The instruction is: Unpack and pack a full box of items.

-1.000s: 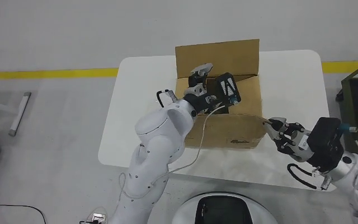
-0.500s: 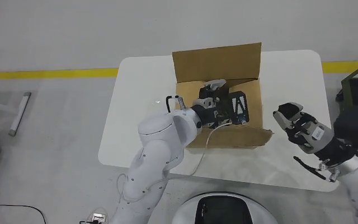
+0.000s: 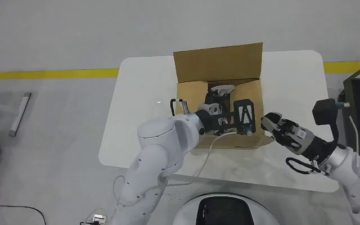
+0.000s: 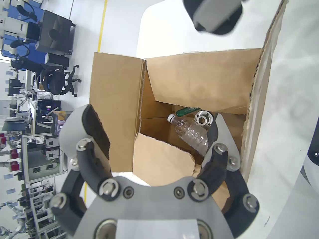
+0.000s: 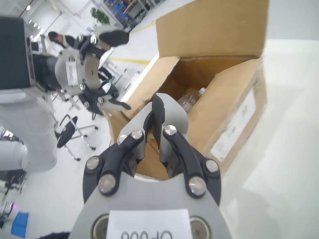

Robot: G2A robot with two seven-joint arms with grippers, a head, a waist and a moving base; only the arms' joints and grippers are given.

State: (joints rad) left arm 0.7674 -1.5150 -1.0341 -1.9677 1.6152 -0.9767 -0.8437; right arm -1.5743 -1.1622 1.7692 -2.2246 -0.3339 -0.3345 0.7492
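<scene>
- Your left tool (image 4: pixel 153 123) is swinging across the cardboard box (image 3: pixel 242 140) from its far left part toward the right wall. It is now hanging over the opening with its fingers spread wide and nothing between them.
- Your right tool (image 3: pixel 269 120) is coming back in. A second ago it was sitting closed at the box's near right corner, then it was lifting clear. Now it is lying just beside the right wall with its fingers pressed together (I cannot make out any cardboard pinched between them).
- The box is sitting on the white table (image 3: pixel 138 107) with its rear flap (image 3: pixel 219 61) standing upright. More of the opening is showing than a second ago, the near flap seemingly pulled back. Both side flaps are sagging inward over the contents.
- The items are all lying on the box floor: a clear plastic bottle (image 4: pixel 190 131), a green handle (image 4: pixel 187 111) just beyond its cap, and a round metal fitting (image 4: pixel 204 118) just beside the bottle.
- By my reading, you are sitting at the very start of unpacking. Nothing is leaving the box yet, and the left tool is lining up over the bottle, which looks like the likeliest first pick.
- The drooping side flaps are narrowing the way down, so the descent is probably going to need care. The right tool, closed as it is, is looking better placed to steady the wall than to grasp anything.
</scene>
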